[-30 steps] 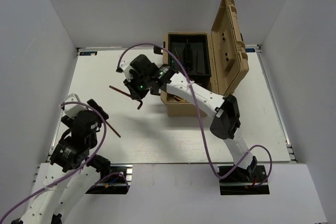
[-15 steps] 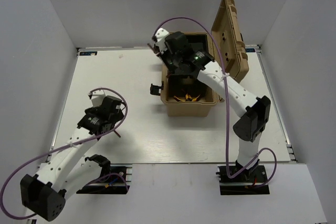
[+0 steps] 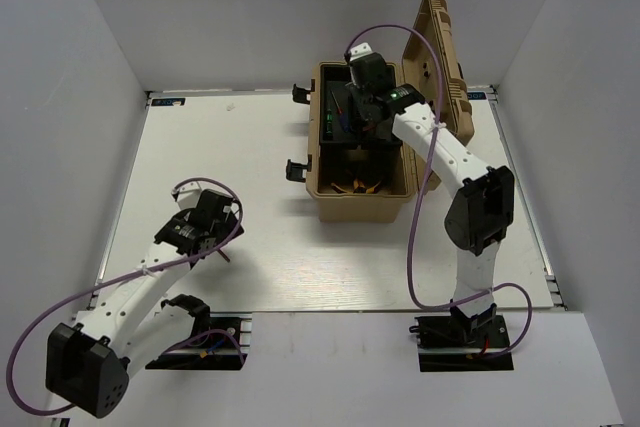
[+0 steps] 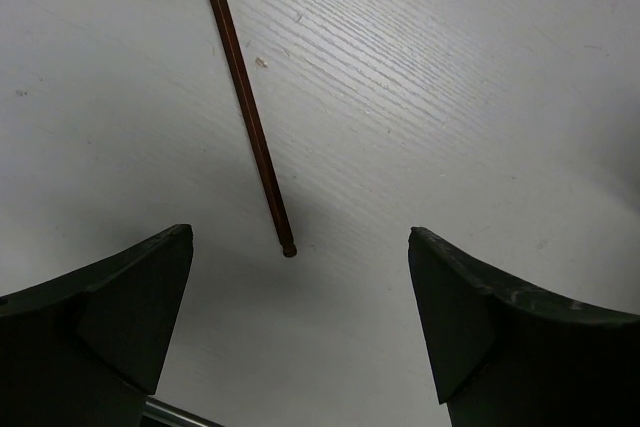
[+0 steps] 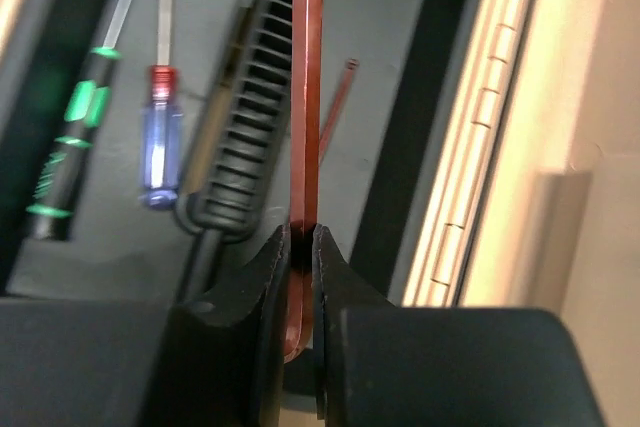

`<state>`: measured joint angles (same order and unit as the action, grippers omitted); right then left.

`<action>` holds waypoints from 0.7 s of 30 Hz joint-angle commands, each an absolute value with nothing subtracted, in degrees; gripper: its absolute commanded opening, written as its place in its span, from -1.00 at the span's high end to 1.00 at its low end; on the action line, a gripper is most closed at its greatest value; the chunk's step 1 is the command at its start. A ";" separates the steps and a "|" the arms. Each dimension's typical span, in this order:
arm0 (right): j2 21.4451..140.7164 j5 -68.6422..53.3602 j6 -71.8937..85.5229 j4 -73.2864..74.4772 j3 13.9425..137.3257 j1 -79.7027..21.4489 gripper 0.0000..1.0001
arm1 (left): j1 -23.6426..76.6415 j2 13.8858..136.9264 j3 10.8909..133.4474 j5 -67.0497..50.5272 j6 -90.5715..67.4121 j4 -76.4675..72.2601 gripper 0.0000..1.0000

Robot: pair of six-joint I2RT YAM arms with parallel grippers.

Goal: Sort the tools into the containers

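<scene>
Hex key (image 5: 307, 97), pinched by right gripper (image 5: 300, 242), now hangs over the far-edge toolbox (image 3: 362, 209); left gripper (image 4: 300, 237), spread, now covers the last key (image 4: 257, 137).

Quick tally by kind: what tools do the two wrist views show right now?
Hex keys: 3 (loose hex key, held hex key, stowed hex key)
Blue-red screwdriver: 1
Black-green stick tool: 1
Black ribbed tool: 1
Total: 6

A robotics lab cell. White panels (image 3: 70, 97) wall in a white surface (image 3: 250, 147). A left arm (image 3: 130, 289) and a right arm (image 3: 440, 152) are bolted to it.
</scene>
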<state>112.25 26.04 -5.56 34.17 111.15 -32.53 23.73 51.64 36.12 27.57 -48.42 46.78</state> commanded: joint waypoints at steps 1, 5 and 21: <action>111.88 30.32 -3.60 28.65 110.31 -31.91 1.00 | 23.38 52.55 35.77 26.54 -50.88 46.05 -0.98; 112.06 31.46 -2.03 28.04 109.25 -30.85 1.00 | 23.38 53.88 36.30 28.12 -53.69 48.34 -0.98; 110.23 21.20 4.39 33.22 108.38 -28.21 0.13 | 21.80 56.51 34.10 25.31 -56.07 47.20 -0.94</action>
